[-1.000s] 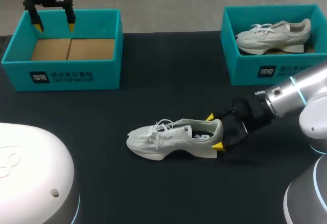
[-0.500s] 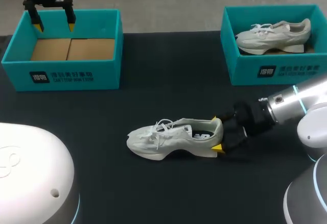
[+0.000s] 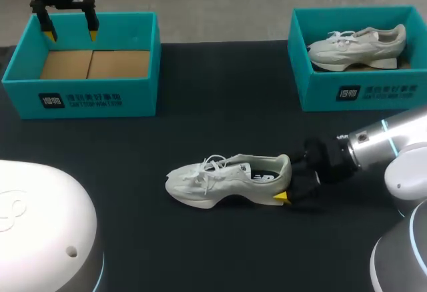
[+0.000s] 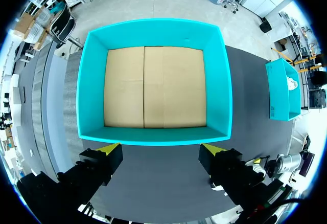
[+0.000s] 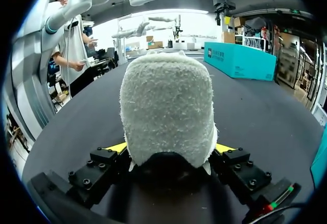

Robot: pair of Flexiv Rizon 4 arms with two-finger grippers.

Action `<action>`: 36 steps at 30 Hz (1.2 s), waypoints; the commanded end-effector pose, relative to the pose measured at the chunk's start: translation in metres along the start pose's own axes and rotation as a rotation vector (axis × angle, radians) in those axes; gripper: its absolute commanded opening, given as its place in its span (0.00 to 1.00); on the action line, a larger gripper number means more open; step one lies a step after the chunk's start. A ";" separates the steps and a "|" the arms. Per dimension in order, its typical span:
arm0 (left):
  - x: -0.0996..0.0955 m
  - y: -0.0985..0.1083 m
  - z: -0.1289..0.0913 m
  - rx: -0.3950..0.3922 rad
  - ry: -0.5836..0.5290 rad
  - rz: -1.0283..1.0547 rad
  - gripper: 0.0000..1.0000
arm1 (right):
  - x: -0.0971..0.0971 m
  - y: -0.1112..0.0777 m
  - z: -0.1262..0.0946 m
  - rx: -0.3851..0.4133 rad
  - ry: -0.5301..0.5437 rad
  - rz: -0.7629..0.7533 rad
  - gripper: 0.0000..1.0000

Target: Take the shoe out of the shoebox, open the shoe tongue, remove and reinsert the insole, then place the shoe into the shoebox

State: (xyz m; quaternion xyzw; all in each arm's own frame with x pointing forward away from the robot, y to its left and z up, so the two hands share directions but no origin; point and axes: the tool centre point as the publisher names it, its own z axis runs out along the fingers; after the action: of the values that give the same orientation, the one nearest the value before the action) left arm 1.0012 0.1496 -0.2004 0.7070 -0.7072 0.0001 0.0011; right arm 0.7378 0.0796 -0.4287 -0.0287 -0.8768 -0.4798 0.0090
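Observation:
A pale grey shoe (image 3: 223,180) lies on its sole on the black table, toe toward the left. My right gripper (image 3: 283,177) reaches in low from the right and straddles the heel. In the right wrist view the fuzzy heel (image 5: 166,111) fills the gap of the right gripper (image 5: 171,150), with a yellow tip close at each side; I read it as open. My left gripper (image 3: 71,33) hangs open above the left teal shoebox (image 3: 80,99). From the left gripper (image 4: 161,150) I look down into that shoebox (image 4: 153,134), which holds only its cardboard floor.
A second teal shoebox (image 3: 360,92) at the back right holds another pale shoe (image 3: 357,47). Bare black table lies between the boxes and in front of the shoe. A white robot housing (image 3: 40,232) covers the near left corner.
My right arm has dropped; the far yellow tip has slipped behind the heel. The shoe and left arm have not moved.

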 end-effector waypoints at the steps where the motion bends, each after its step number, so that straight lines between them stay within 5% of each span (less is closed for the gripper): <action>1: 0.000 0.000 0.000 0.000 -0.001 0.000 1.00 | -0.001 -0.001 0.005 0.004 -0.002 0.000 0.00; 36: 0.004 0.006 -0.002 0.000 0.025 -0.004 1.00 | -0.001 -0.001 0.005 0.012 0.010 0.002 0.00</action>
State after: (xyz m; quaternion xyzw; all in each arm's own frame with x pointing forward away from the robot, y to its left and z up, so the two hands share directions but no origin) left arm 1.0005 0.1482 -0.2000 0.7071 -0.7071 0.0010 0.0034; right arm 0.7386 0.0807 -0.4292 -0.0272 -0.8795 -0.4750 0.0147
